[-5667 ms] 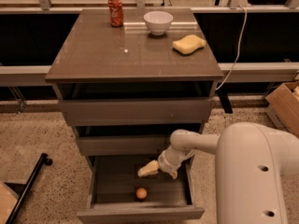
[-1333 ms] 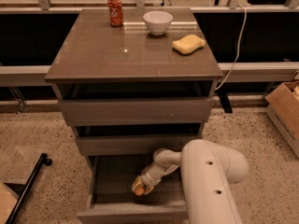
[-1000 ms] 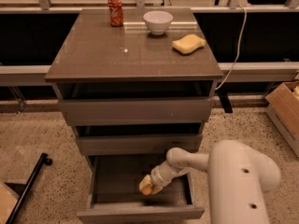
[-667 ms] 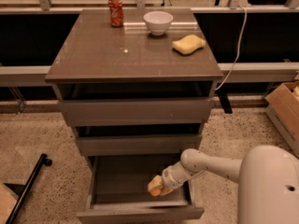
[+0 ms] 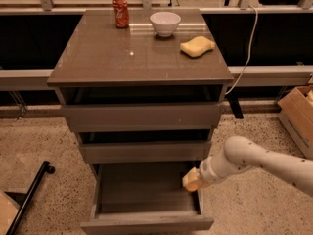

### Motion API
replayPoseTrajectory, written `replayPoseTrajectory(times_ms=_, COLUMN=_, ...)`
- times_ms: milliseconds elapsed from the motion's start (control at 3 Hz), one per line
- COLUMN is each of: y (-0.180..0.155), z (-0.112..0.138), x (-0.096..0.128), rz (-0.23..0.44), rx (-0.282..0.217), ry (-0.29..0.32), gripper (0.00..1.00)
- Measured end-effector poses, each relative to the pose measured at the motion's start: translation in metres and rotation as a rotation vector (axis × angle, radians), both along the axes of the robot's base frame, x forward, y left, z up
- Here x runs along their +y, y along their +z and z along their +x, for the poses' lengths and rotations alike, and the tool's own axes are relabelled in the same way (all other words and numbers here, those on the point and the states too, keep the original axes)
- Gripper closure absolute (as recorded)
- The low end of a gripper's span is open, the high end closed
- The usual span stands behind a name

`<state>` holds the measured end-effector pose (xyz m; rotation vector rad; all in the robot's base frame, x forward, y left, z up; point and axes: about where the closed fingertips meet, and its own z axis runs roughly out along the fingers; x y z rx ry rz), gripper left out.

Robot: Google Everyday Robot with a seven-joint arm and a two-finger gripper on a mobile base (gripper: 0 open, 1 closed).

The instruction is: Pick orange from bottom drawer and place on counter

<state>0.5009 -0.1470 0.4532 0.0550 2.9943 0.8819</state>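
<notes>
The bottom drawer [image 5: 146, 225] stands pulled open and its grey tray shows nothing lying in it. My gripper [image 5: 192, 181] is over the drawer's right rim, just above the tray, at the end of the white arm that comes in from the right. It is shut on the orange [image 5: 194, 185], of which only a small orange patch shows between the cream fingers. The counter [image 5: 122, 58] is the glossy top slab well above the gripper.
On the counter stand a red soda can [image 5: 121, 11], a white bowl [image 5: 165, 23] and a yellow sponge [image 5: 197, 46]. The two upper drawers are slightly open. A cardboard box [image 5: 298, 116] sits on the floor at right, a black pole [image 5: 29, 195] at left.
My gripper closed on the orange in the drawer's middle, then carried it to the right and slightly up, to the drawer's right rim. The arm has swung out to the right.
</notes>
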Motion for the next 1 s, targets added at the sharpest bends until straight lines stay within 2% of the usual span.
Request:
replayPoseTrajectory(times_ms=333, y=0.058, z=0.027, x=-0.034, rz=-0.070, rx=-0.051, ry=0.015, gripper=1.00)
replayPoseTrajectory(times_ms=667, y=0.126, z=0.058, x=-0.064, rz=-0.170, rx=-0.124, ry=-0.008, gripper=1.00)
replayPoseTrajectory(times_ms=1000, y=0.212, z=0.085, x=-0.072, rz=-0.295, rx=-0.223, ry=-0.029, gripper=1.00)
